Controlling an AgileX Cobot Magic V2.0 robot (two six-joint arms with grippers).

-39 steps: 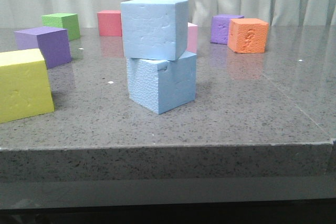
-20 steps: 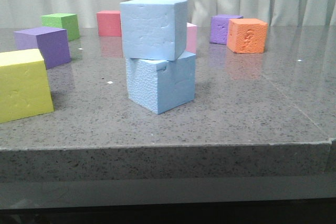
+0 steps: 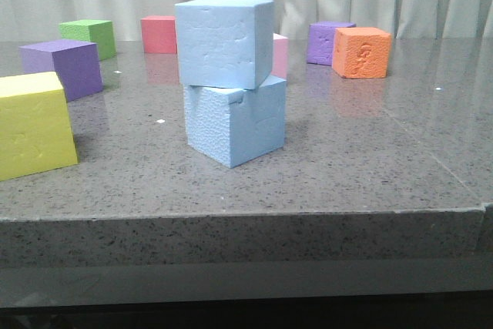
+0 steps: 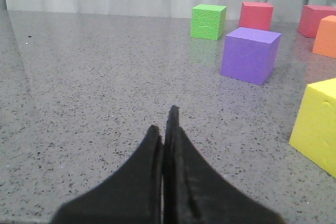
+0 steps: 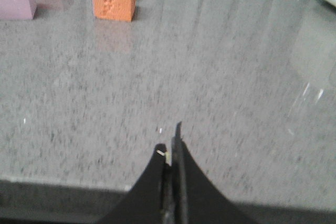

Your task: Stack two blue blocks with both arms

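Observation:
In the front view the smoother, paler blue block [image 3: 223, 42] sits on top of the rough-textured blue block [image 3: 235, 122], which has a notch near its top edge. The stack stands on the grey stone table [image 3: 347, 167] near its middle, slightly twisted. No gripper shows in the front view. My left gripper [image 4: 165, 121] is shut and empty, low over bare table. My right gripper [image 5: 170, 142] is shut and empty near the table's front edge. Neither blue block shows in the wrist views.
A yellow cube [image 3: 35, 125] stands at the front left, with a purple cube [image 3: 63, 67] and a green cube [image 3: 90, 36] behind it. A red cube [image 3: 158, 33], a pink cube [image 3: 280, 55], another purple cube [image 3: 323, 41] and an orange cube [image 3: 362, 52] stand at the back.
The whole front view has drifted very slightly to the left. The stacked blue blocks hold their pose.

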